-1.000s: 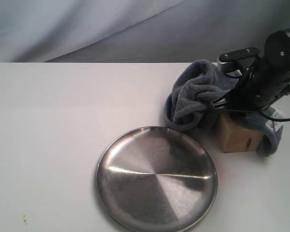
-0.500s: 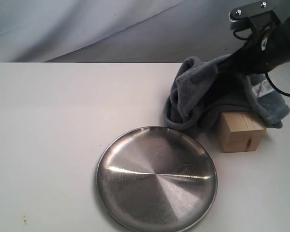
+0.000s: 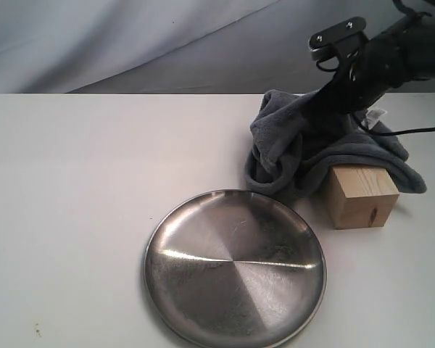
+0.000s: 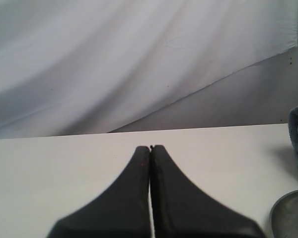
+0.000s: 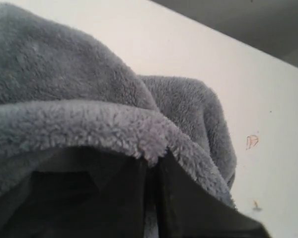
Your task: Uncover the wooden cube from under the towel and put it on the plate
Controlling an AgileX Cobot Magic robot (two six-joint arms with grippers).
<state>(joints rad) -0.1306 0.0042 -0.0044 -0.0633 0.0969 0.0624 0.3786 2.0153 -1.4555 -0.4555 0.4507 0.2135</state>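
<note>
We log a lab test bench: bare white tabletop (image 3: 72,188), pale cloth backdrop (image 4: 114,59) draped beyond the fingers (image 4: 131,198) of the left gripper (image 4: 150,148).

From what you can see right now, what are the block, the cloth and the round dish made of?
The wooden cube: pale, seemingly unvarnished wood; grain lines and a dark knot show. The towel: soft grey-blue fabric, probably terry or fleece, judging by its fuzzy pile. The plate: likely stainless steel; shiny, with brushed streaky reflections.

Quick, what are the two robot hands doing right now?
Left gripper: shut, holding nothing.
Right gripper: shut on the towel.
</note>
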